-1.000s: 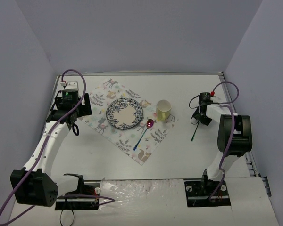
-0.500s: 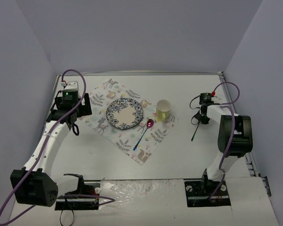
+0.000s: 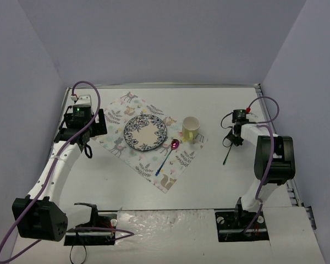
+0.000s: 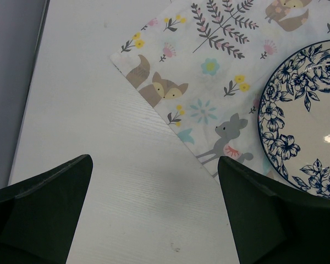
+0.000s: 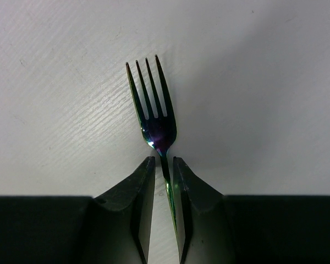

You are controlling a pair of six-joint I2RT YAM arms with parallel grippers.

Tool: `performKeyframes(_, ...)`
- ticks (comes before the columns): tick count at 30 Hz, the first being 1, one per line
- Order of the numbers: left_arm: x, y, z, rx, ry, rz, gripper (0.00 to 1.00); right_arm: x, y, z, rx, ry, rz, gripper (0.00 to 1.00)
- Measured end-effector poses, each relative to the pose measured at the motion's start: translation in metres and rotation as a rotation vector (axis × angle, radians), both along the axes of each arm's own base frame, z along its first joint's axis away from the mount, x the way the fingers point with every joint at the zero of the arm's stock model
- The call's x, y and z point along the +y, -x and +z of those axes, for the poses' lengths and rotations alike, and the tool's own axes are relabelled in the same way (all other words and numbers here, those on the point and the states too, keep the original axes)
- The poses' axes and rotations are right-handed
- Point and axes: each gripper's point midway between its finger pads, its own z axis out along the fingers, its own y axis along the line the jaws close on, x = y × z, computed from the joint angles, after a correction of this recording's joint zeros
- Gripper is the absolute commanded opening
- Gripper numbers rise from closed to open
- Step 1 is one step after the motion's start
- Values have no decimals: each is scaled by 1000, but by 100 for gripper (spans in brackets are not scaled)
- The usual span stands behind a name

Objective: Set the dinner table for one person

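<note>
Straddling the neck of the fork [image 5: 157, 118], the right gripper [image 5: 164, 160] has its jaws set narrow, one on each side of the thin metal. The tines reach out ahead of the jaws, flat on the dinner table [image 5: 264, 82], and the handle runs back beneath them, out of our sight. A thin strip of white shows between one finger and the neck, so we cannot tell whether the pinch bites yet. We judge the neck is the spot because it is the slimmest part just behind the head, where narrow jaws can get down either side of a piece lying flat.

The left gripper [image 4: 154, 159] hangs with its jaws spread wide and only bare tabletop between them. Ahead of them lies a corner of the printed cloth [image 4: 209, 66]. Beyond the jaw on the right of the wrist view, the blue-flowered plate [image 4: 302, 126] sits on that cloth. We take this as waiting, clear of the setting.

From above, the plate, a yellow cup [image 3: 190, 128] and a pink-bowled spoon [image 3: 168, 155] lie on the cloth, well apart from the right jaws and off to their left. The fork alone lies off the cloth. We judge it is the last piece to bring over, and that so thin a thing may pivot as it lifts.
</note>
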Motion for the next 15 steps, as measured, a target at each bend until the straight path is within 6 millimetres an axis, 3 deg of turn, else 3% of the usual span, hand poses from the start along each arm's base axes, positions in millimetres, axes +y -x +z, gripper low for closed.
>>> performKeyframes(4, 0, 0, 0, 0, 1, -1, 95, 1, 0, 0, -4, -7, 2, 0)
performKeyframes(10, -7, -1, -1, -1, 14, -26, 95, 8, 3, 1, -7, -36, 14, 0)
performKeyframes(15, -46, 2, 2, -24, 20, -144, 94, 25, 21, 5, 31, -91, 56, 0)
